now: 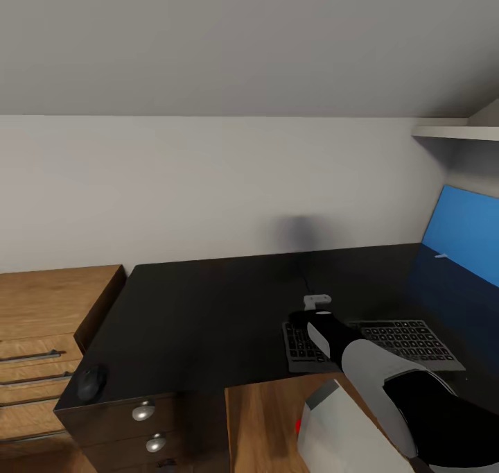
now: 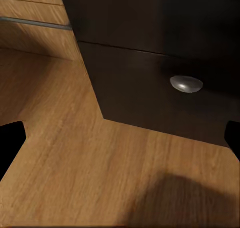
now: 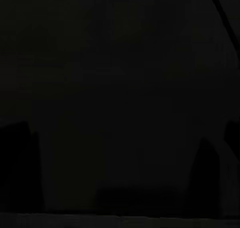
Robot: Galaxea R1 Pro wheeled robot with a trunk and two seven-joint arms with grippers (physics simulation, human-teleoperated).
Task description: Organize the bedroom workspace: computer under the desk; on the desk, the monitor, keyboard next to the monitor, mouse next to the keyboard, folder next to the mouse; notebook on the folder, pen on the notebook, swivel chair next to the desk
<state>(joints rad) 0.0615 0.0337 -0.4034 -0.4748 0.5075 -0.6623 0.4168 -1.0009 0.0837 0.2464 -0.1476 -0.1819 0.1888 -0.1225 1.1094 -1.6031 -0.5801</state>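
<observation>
Reaching in from the lower right of the head view, the right arm (image 1: 388,376) lies over the keyboard (image 1: 409,341), which rests flat on the black counter (image 1: 208,306). Its fingers are hidden, so I cannot tell their state. The computer (image 1: 339,428) stands at the bottom edge. The mouse (image 1: 91,383) sits at the counter's lower-left corner, well apart. The left fingers (image 2: 11,145) are spread above the wood floor (image 2: 75,163). Farther back, bare counter runs to the wall (image 1: 208,182).

Desk (image 1: 208,299): glossy black, blue back panel (image 1: 463,231). Keyboard (image 1: 409,342): dark grey keys, silver frame. Mouse (image 1: 91,383): black, at desk's front left corner. Knobs (image 1: 143,411): silver. Chest (image 1: 41,320) and floor (image 2: 75,163): honey wood grain. Wall (image 1: 208,182): light grey.
</observation>
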